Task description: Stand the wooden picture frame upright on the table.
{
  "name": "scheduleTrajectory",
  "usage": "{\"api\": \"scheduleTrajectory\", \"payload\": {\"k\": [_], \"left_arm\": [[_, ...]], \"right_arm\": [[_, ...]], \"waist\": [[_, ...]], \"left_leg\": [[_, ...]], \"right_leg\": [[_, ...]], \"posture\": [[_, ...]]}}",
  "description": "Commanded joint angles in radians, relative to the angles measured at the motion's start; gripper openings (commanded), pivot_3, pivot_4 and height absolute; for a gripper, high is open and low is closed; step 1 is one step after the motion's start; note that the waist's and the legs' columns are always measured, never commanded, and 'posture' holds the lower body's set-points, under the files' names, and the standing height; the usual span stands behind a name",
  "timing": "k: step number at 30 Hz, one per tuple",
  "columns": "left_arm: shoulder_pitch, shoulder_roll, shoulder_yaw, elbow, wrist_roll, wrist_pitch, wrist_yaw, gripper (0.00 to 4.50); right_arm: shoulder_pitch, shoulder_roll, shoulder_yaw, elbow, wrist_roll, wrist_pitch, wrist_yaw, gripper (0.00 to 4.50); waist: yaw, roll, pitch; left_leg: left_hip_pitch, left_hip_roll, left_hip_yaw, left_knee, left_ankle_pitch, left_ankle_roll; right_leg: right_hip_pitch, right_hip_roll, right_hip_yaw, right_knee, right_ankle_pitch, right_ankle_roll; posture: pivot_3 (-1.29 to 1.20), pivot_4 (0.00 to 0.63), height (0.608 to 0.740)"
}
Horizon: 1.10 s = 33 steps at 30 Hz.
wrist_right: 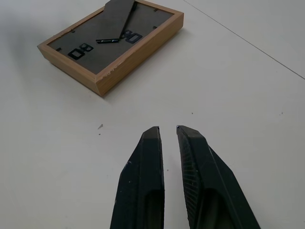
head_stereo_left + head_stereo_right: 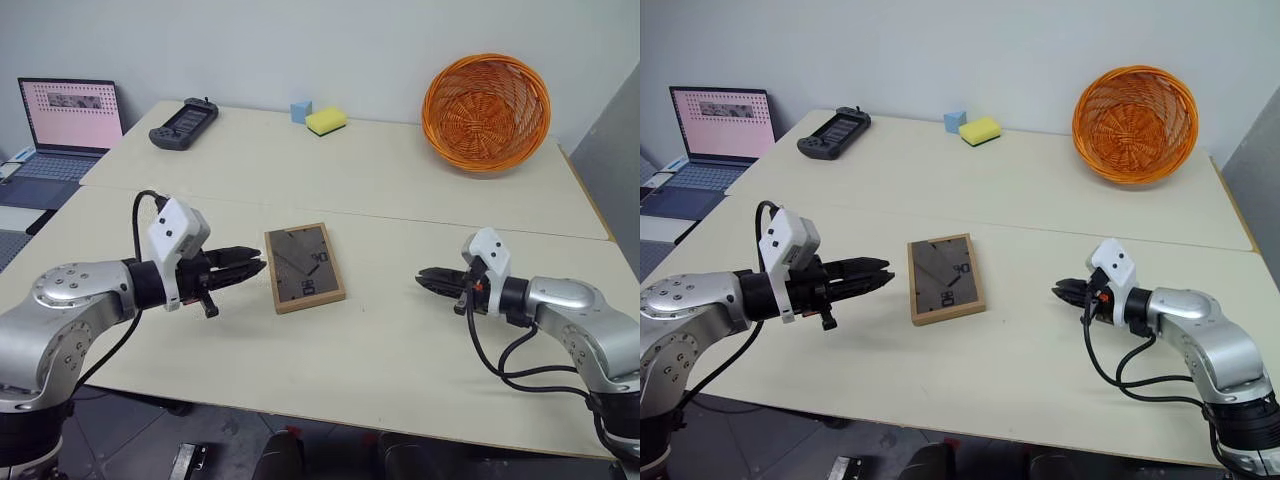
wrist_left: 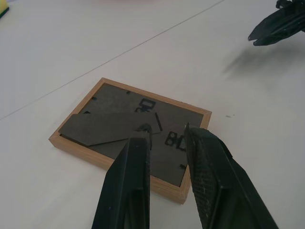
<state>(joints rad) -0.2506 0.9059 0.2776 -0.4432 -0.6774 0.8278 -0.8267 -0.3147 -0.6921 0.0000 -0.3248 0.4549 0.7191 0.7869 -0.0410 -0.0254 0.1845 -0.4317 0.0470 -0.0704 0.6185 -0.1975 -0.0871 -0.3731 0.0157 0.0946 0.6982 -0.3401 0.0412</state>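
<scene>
The wooden picture frame (image 2: pixel 304 267) lies flat on the table (image 2: pixel 400 180), face down, its dark grey back turned up with the fold-out stand and clips showing. Its long axis runs away from the robot toward the far side of the table, tilted slightly so the far end leans to the robot's left. It sits just on the near side of the seam line that crosses the tabletop.

The left gripper (image 2: pixel 258 266) hovers just to the left of the frame, level with its middle, pointing at its long left edge without touching it; its two black fingers are drawn together and hold nothing. The right gripper (image 2: pixel 421 277) hangs well apart from the frame on its right side, pointing back toward it, its fingers likewise closed to a narrow slit and empty.

Far beyond the frame, an orange wicker basket (image 2: pixel 486 111) stands at the table's back right.
</scene>
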Motion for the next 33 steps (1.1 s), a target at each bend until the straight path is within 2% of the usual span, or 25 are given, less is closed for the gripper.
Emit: {"api": "scheduleTrajectory", "payload": {"k": [1, 26, 30, 33], "left_arm": [[-0.022, 0.004, 0.037, -0.031, -0.014, 0.003, 0.031, 1.18], [0.023, 0.005, 0.046, -0.003, 0.043, -0.058, 0.071, 1.18], [0.031, -0.001, 0.036, 0.038, 0.088, -0.092, 0.091, 1.18], [-0.017, -0.052, -0.028, 0.209, 0.195, -0.171, 0.162, 1.18]], "right_arm": [[-0.013, 0.011, -0.036, -0.019, 0.028, 0.01, -0.013, 0.59], [-0.046, 0.037, -0.029, -0.008, 0.033, 0.021, -0.029, 0.59], [-0.058, 0.05, -0.023, 0.0, 0.03, 0.02, -0.037, 0.59], [-0.075, 0.104, 0.01, -0.003, 0.022, 0.014, -0.066, 0.59]], "waist": [[0.0, 0.0, 0.0], [-0.001, 0.0, 0.0], [0.0, 0.0, 0.0], [0.0, 0.0, 0.0]], "left_leg": [[0.0, 0.0, 0.0, 0.0, 0.0, 0.0], [0.0, 0.0, 0.0, 0.0, 0.0, 0.0], [0.0, 0.0, 0.0, 0.0, 0.0, 0.0], [0.0, 0.0, 0.0, 0.0, 0.0, 0.0]], "right_leg": [[0.0, 0.0, 0.0, 0.0, 0.0, 0.0], [0.0, 0.0, 0.0, 0.001, 0.0, 0.0], [0.0, 0.0, 0.0, 0.001, 0.0, 0.0], [0.0, 0.0, 0.0, 0.001, 0.0, 0.0]], "posture": [[0.0, 0.15, 0.74], [0.0, 0.15, 0.74], [0.0, 0.15, 0.74], [0.0, 0.15, 0.74]]}}
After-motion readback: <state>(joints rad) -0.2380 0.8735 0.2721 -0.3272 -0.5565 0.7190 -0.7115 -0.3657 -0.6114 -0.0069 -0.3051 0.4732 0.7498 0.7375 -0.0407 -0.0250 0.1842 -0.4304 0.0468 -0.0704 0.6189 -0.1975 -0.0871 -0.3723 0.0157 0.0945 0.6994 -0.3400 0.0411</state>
